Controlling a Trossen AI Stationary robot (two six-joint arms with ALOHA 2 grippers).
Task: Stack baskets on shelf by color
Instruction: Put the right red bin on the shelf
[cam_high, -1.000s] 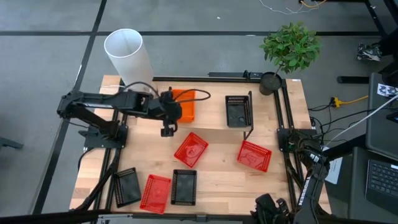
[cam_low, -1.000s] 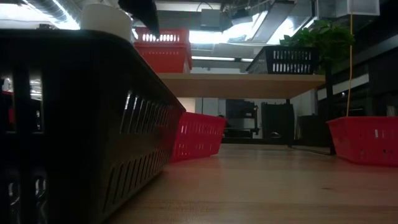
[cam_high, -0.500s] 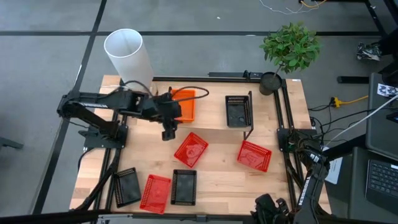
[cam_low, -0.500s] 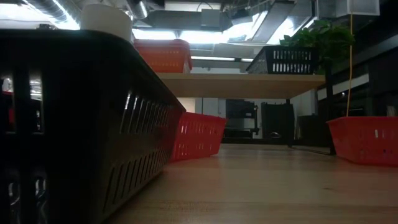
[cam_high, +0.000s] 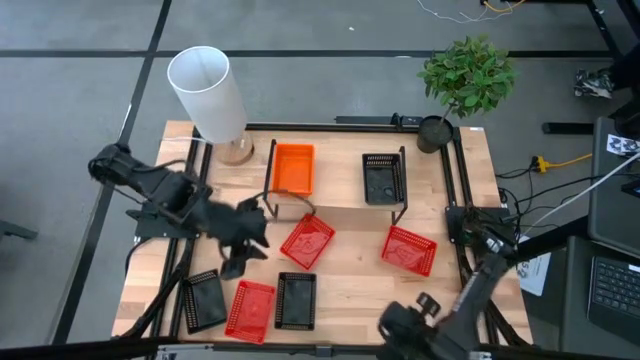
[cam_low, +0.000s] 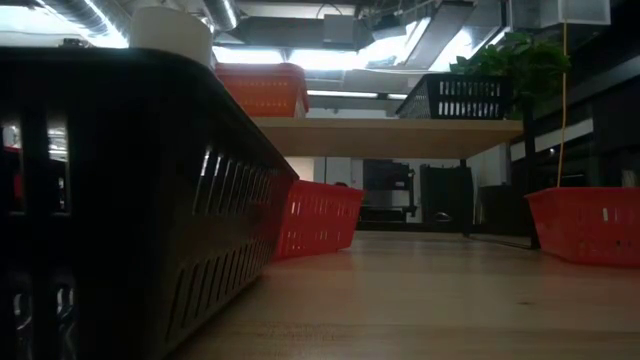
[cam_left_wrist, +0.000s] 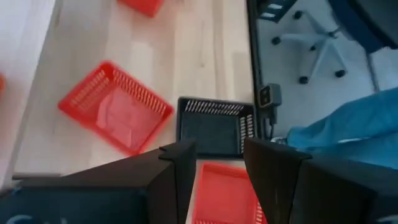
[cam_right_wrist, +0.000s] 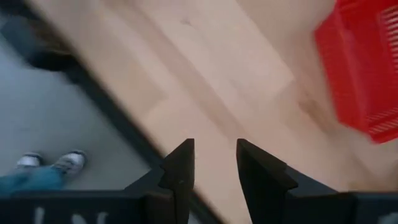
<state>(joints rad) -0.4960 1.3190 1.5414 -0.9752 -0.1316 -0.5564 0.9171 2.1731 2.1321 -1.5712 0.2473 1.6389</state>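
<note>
Left claw (cam_high: 236, 268), fingers parted and empty, hangs over the red basket (cam_high: 250, 309) on the bench (cam_high: 350, 285); right claw (cam_right_wrist: 212, 163) moves at the near edge, slightly apart, empty. Orange basket (cam_high: 293, 168) and black basket (cam_high: 382, 178) sit on the shelf (cam_low: 390, 135). Light, stiff mesh likely pinches best by a rim wall

Overhead camera: looks straight down on the whole counter (cam_high: 350, 280), both arms and the surrounding floor. Low camera: sits at counter height close against a black basket (cam_low: 120, 200), facing level across to the shelf (cam_low: 390, 137) and the room behind; it shares with the overhead the orange basket (cam_high: 293, 168) on that shelf. Wrist cameras: each looks down past its own end effector at counter and red baskets (cam_left_wrist: 115, 107), close in.
</note>
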